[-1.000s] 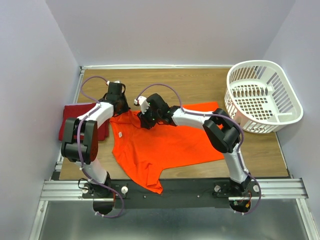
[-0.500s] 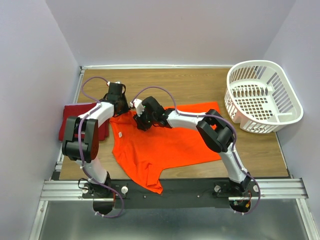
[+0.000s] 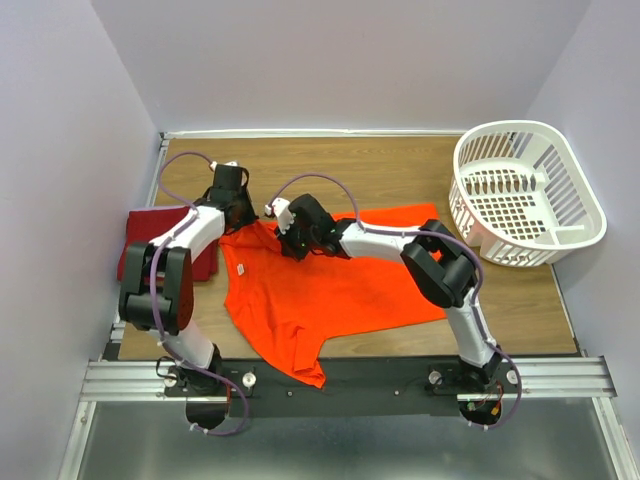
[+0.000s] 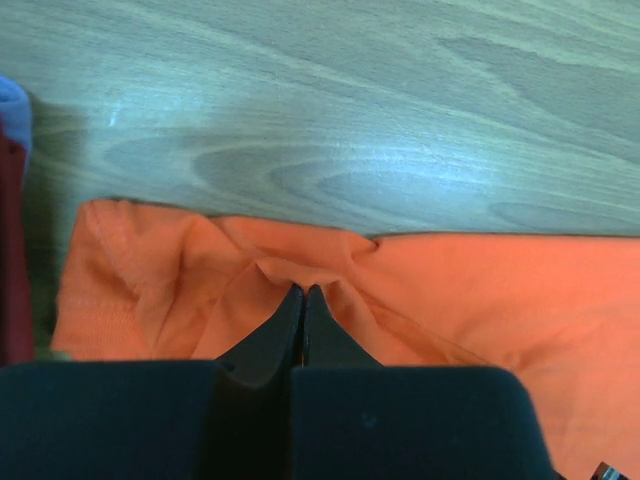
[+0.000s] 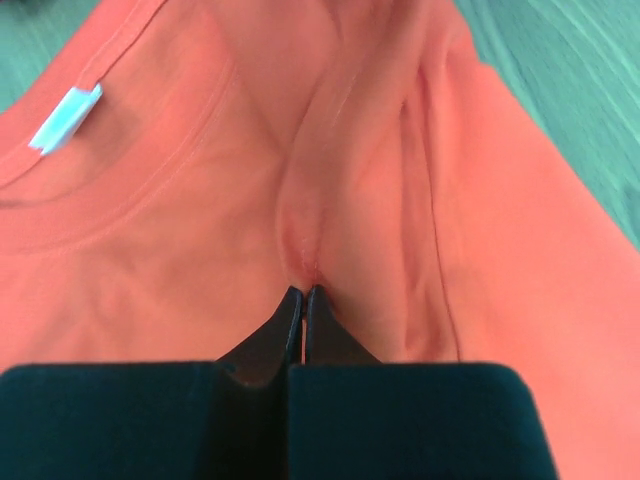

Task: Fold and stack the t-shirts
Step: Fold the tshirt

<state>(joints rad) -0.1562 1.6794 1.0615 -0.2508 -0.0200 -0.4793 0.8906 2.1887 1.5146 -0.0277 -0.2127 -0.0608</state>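
Note:
A bright orange-red t-shirt lies spread on the wooden table, its white neck label showing. My left gripper is shut on a pinch of its cloth at the far left sleeve edge. To the right of it, my right gripper is shut on a raised fold of the same shirt near the collar. A dark crimson t-shirt lies folded at the table's left edge, partly hidden by the left arm.
A white lattice laundry basket stands at the back right. Bare wooden table runs along the back wall and in front of the basket. Walls close in on left, back and right.
The right gripper closed on a fold of the orange-red shirt near the collar after reaching a little to the left. The left gripper kept its pinch and hardly moved.

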